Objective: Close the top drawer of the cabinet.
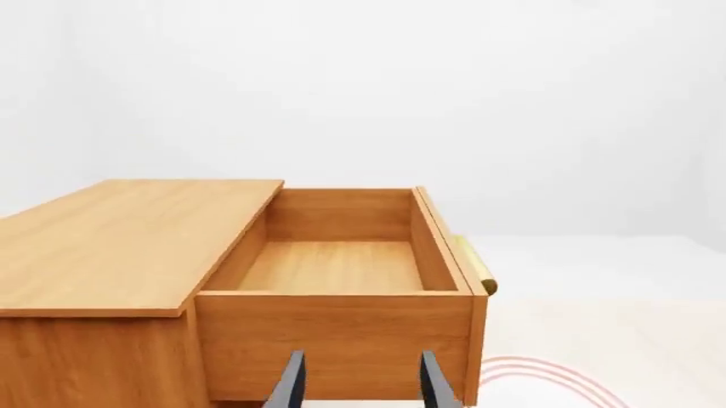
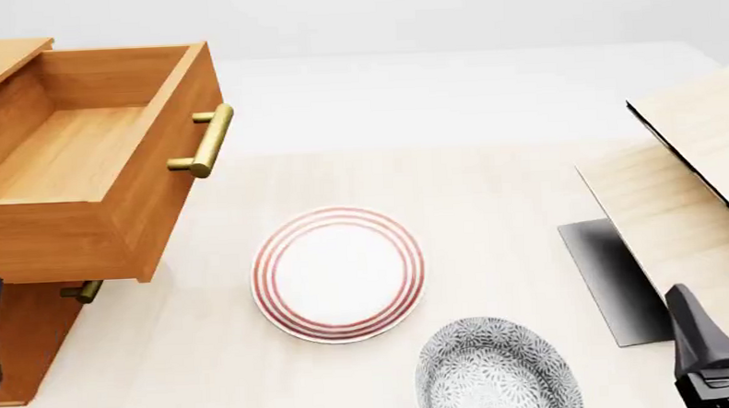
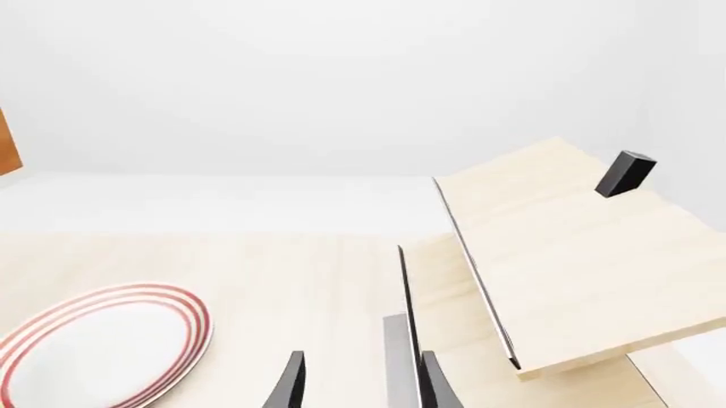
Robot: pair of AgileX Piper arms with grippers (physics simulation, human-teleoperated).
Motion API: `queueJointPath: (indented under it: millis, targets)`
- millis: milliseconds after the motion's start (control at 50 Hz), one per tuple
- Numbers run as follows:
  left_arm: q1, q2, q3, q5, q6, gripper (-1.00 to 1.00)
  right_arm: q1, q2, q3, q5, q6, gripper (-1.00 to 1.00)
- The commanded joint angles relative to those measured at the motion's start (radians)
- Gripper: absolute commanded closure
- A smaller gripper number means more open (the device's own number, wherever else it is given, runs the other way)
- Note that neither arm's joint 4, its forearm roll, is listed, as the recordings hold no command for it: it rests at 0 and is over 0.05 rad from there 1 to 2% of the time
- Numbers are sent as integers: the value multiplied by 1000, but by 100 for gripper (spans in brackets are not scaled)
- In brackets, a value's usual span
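The orange-brown cabinet (image 2: 13, 339) stands at the table's left edge. Its top drawer (image 2: 95, 225) is pulled far out and is empty inside. The brass bar handle (image 2: 202, 142) on its front panel faces the middle of the table. In the left wrist view the drawer's (image 1: 340, 331) side wall fills the space just ahead of my left gripper (image 1: 363, 393), which is open and holds nothing. In the front view only a dark part of that arm shows at the left edge. My right gripper (image 3: 360, 387) is open and empty, low at the near right, far from the cabinet.
A red-ringed white plate (image 2: 337, 274) lies mid-table and a grey patterned plate (image 2: 497, 371) nearer me. A pale wood structure (image 2: 690, 171) with a dark panel (image 2: 608, 281) stands at the right. The lower drawer's brass handle (image 2: 83, 292) pokes out under the top drawer.
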Motion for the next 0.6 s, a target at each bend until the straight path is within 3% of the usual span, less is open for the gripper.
queueJointPath:
  millis: [20, 420, 480, 600]
  targets:
    - [-15, 0, -92, 50, 12, -100, 0, 0, 0, 0, 3, -100]
    - [-78, 0, -187, 102, 73, -100, 0, 0, 0, 0, 3, -100]
    - [-92, 0, -193, 133, 23, -100, 0, 0, 0, 0, 3, -100]
    - [-136, 1, -218, 139, 102, -100, 0, 0, 0, 0, 4, -100]
